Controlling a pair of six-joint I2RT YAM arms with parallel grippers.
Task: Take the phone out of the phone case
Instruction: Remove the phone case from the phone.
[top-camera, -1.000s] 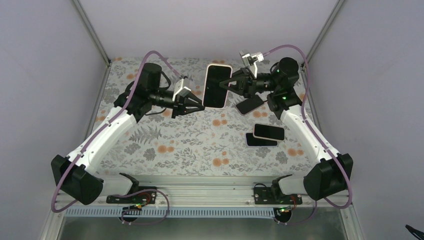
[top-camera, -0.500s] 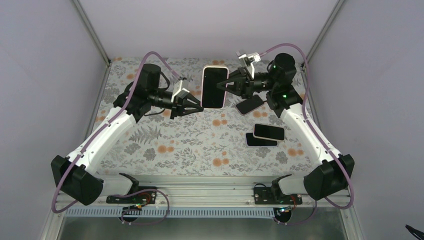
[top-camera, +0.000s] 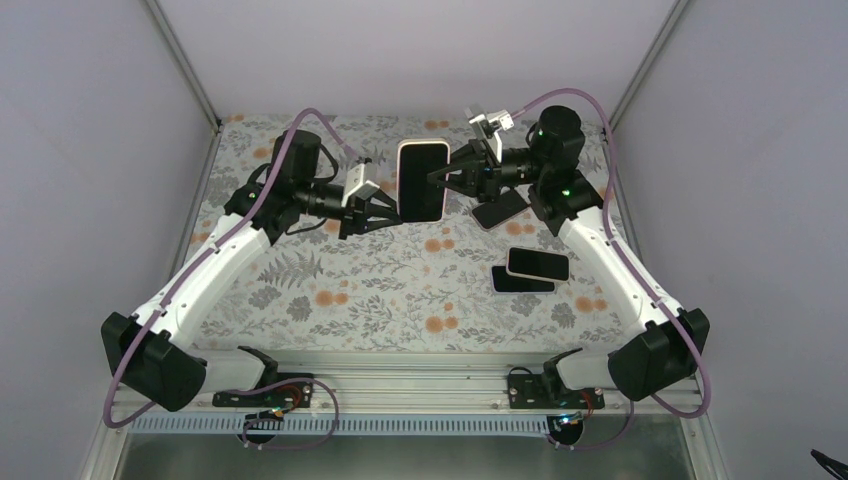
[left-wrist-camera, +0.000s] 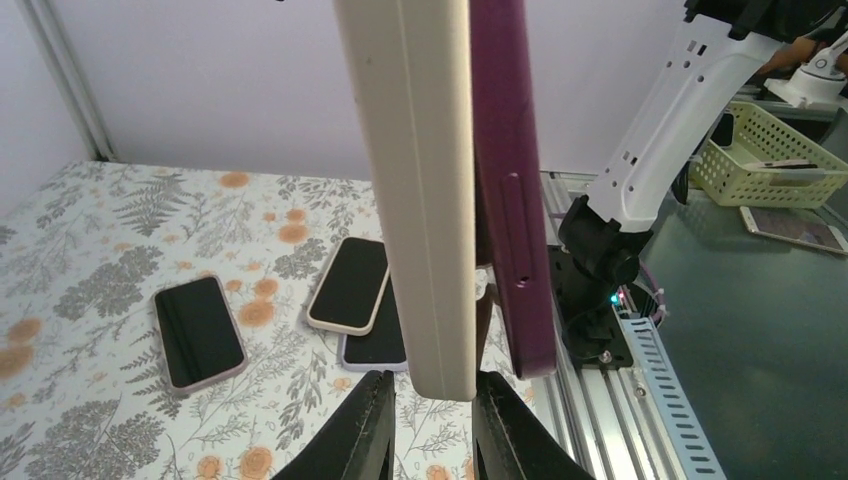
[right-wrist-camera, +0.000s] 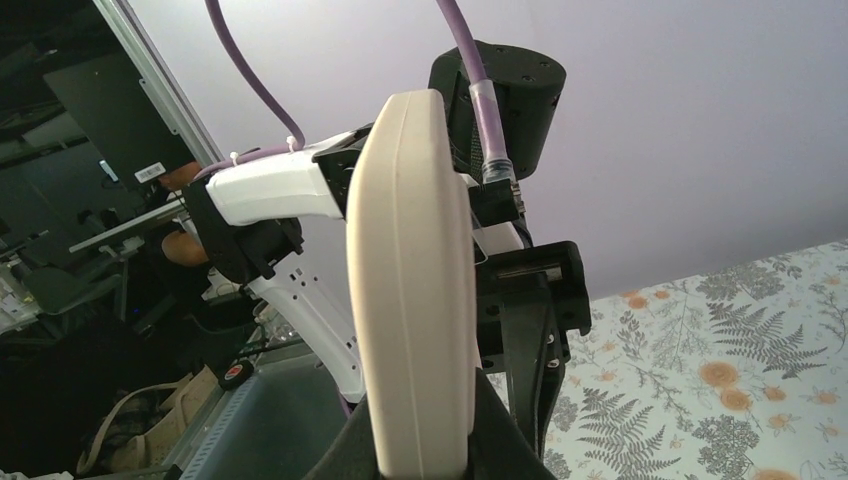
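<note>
One floral table (top-camera: 380, 290) lies beneath the cream phone case (left-wrist-camera: 415, 200), held upright in the air between both grippers. The purple phone (left-wrist-camera: 512, 200) leans against it, its lower end splayed away. The right gripper (right-wrist-camera: 425, 445) is clamped tight on the case's edge. The left gripper (left-wrist-camera: 432, 405) straddles the case's end, jaws barely parted, and whether it grips is unclear.

Table (top-camera: 330, 290) is wearing a floral cloth of grey ferns and orange blooms. Three phones are lying flat on its right side. A dark-screened phone (top-camera: 500, 208) is sitting alone, angled, toward the far edge. Nearer, a cream-cased phone (top-camera: 538, 264) is resting partly over a lavender-cased phone (top-camera: 515, 284)
</note>
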